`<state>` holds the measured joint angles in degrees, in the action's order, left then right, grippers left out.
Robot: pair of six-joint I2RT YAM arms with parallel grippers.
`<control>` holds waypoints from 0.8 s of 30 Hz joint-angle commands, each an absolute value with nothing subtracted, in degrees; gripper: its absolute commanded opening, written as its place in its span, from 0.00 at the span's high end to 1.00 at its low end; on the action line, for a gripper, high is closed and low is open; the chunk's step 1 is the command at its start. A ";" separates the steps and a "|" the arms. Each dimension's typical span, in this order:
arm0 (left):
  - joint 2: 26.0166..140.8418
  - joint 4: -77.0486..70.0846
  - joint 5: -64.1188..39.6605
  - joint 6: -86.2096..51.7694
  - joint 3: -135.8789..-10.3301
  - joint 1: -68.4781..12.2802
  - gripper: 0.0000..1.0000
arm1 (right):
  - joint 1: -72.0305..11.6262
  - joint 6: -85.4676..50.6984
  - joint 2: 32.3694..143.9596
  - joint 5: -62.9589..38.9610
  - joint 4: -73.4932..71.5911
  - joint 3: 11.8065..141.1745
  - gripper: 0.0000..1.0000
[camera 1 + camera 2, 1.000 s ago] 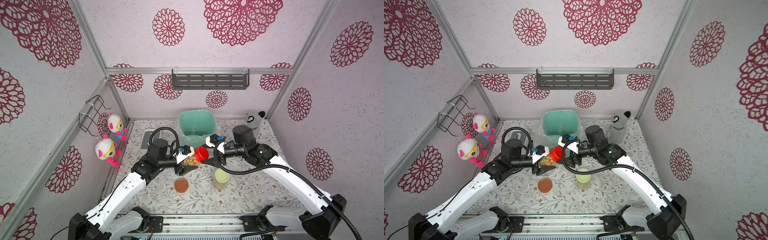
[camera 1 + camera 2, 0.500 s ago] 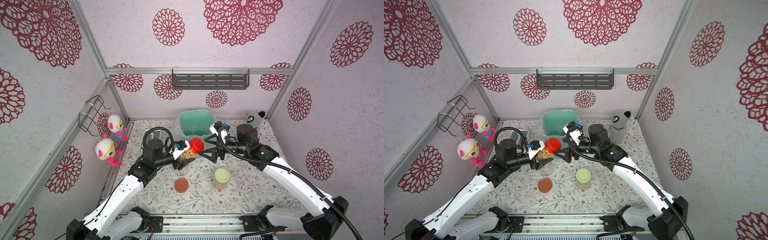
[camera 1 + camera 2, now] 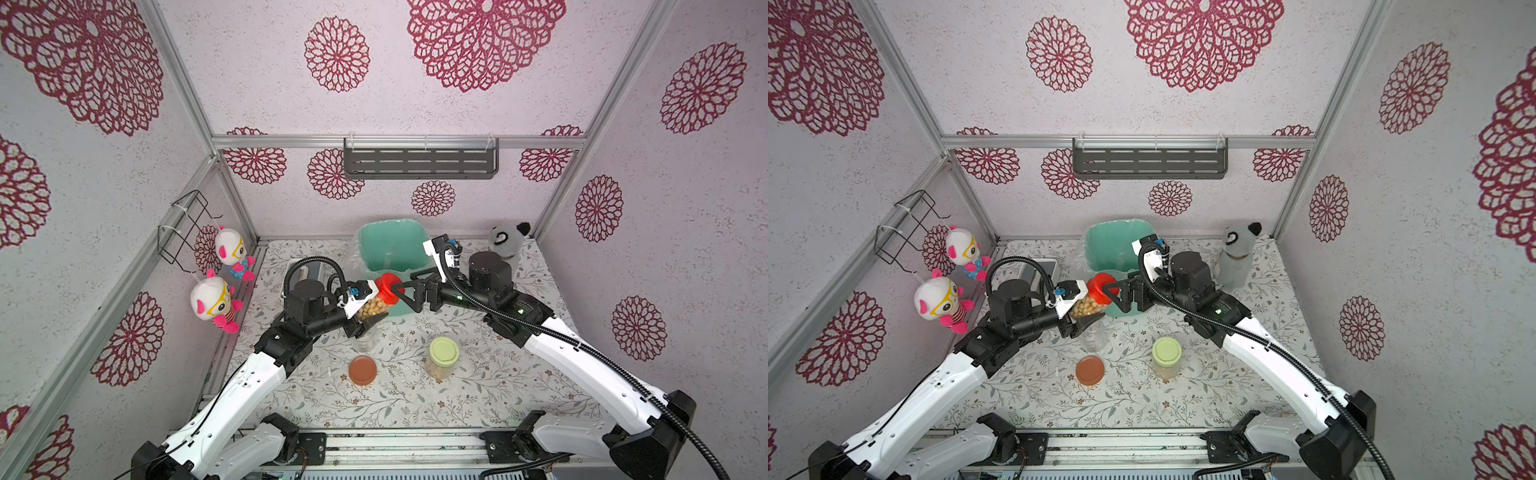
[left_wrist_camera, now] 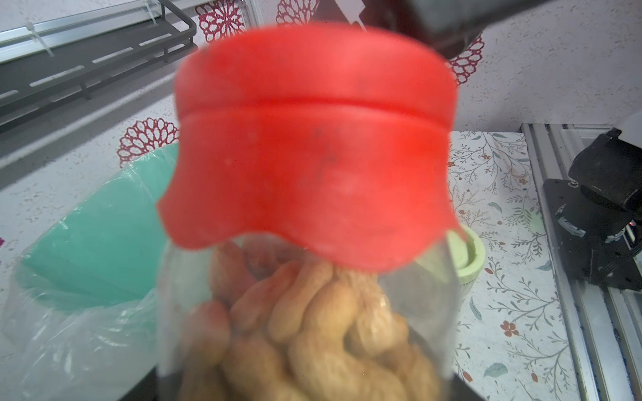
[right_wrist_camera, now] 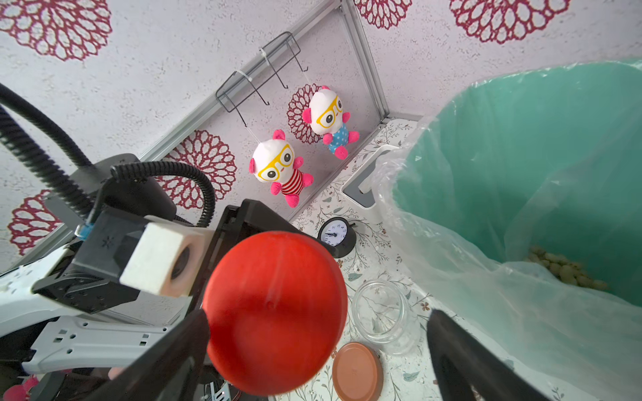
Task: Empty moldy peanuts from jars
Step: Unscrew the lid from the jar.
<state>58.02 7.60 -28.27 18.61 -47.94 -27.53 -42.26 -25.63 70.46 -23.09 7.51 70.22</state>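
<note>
My left gripper [image 3: 371,314] is shut on a clear jar of moldy peanuts [image 3: 372,306] with a red lid [image 3: 386,286]. It holds the jar tilted in the air in front of the mint-green bin [image 3: 390,245]. My right gripper [image 3: 401,294] faces the lid, open wide, with its fingers on either side of the lid's rim. In the right wrist view one finger [image 5: 187,333] is at the red lid's [image 5: 274,312] edge and the other stands well apart. An empty lidless jar [image 3: 365,338] stands below, a brown lid [image 3: 363,370] in front of it. A pale-green-lidded jar [image 3: 444,355] holds peanuts.
Peanuts [image 5: 562,270] lie inside the plastic-lined bin [image 5: 521,156]. A panda plush [image 3: 505,241] stands at the back right. Two dolls [image 3: 214,297] hang on the left wall. A scale [image 3: 307,270] and a small clock [image 5: 337,236] sit at the back left.
The left arm has raised the red-lidded jar and carried it back toward the bin. The right gripper has opened wider and followed up to the lid.
</note>
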 commanded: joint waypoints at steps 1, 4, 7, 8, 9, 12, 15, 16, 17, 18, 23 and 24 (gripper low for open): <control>57.21 5.54 -28.04 19.41 -48.25 -27.48 1.00 | -43.36 -27.68 71.13 -21.47 5.02 71.99 0.02; 57.55 5.69 -27.99 19.26 -48.25 -27.43 1.00 | -44.36 -27.21 72.53 -21.46 5.10 72.72 0.03; 57.48 5.73 -27.91 19.29 -48.10 -27.47 1.00 | -44.86 -26.51 73.63 -21.45 5.86 73.73 0.05; 57.48 5.80 -27.86 19.32 -48.03 -27.44 1.00 | -44.99 -26.29 73.92 -21.27 6.21 73.99 0.06; 57.47 5.80 -27.86 19.36 -47.95 -27.44 1.00 | -45.00 -26.24 74.13 -21.12 6.24 74.30 0.07; 57.64 5.80 -27.95 19.63 -47.72 -27.42 1.00 | -45.00 -25.93 74.59 -20.77 6.05 74.68 0.11; 57.74 5.80 -27.96 19.61 -47.72 -27.44 1.00 | -45.00 -25.17 75.16 -20.10 7.47 75.64 0.15; 57.74 5.80 -27.95 19.60 -47.72 -27.50 1.00 | -45.04 -24.90 75.21 -20.13 7.88 75.84 0.17; 57.74 5.89 -27.96 19.51 -47.72 -27.44 1.00 | -45.00 -24.87 75.30 -20.34 8.04 75.89 0.20; 57.72 5.89 -28.06 19.53 -47.70 -27.45 1.00 | -45.00 -24.81 75.22 -20.46 8.09 75.81 0.23; 57.83 5.89 -27.78 19.45 -47.81 -27.42 1.00 | -45.00 -23.21 74.86 -21.23 8.76 75.15 0.41; 57.77 5.97 -27.77 19.44 -47.90 -27.43 1.00 | -44.98 -22.61 74.70 -21.41 9.31 75.15 0.47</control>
<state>58.19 8.27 -27.22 19.09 -47.83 -27.53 -45.25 -24.40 75.35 -22.61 8.08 74.02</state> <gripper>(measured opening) 0.750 0.652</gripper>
